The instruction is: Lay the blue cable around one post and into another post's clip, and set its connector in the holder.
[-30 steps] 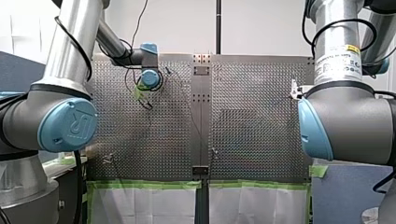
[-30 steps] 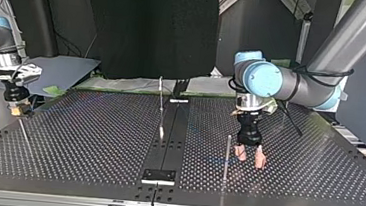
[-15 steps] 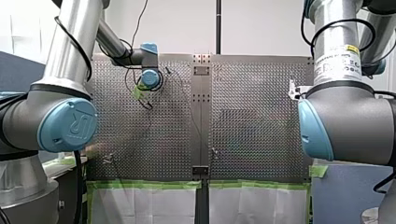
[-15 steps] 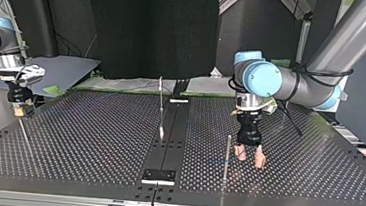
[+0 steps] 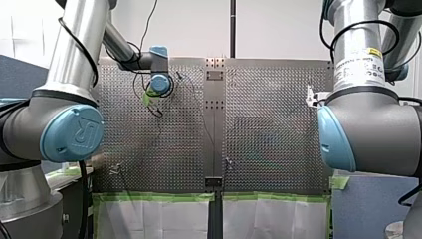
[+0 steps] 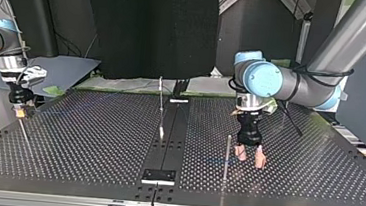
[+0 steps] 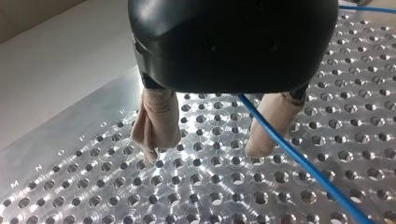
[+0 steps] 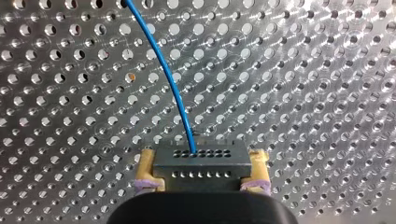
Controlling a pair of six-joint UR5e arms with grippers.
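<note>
A dark connector point(image 8: 201, 158) is being clamped between the pale yellow pads of my right hand point(image 8: 201, 171). The blue cable point(image 8: 173, 88) is being led out of the connector, ahead over the perforated bench point(image 8: 303, 93). In the top view that hand is being held low near the bench's nine o'clock edge. My left hand point(image 7: 205, 147) is being held wide open, gripping nothing. The cable is being passed between its beige fingers point(image 7: 156, 121), just at three o'clock of a thin upright post point(image 6: 227, 154).
</note>
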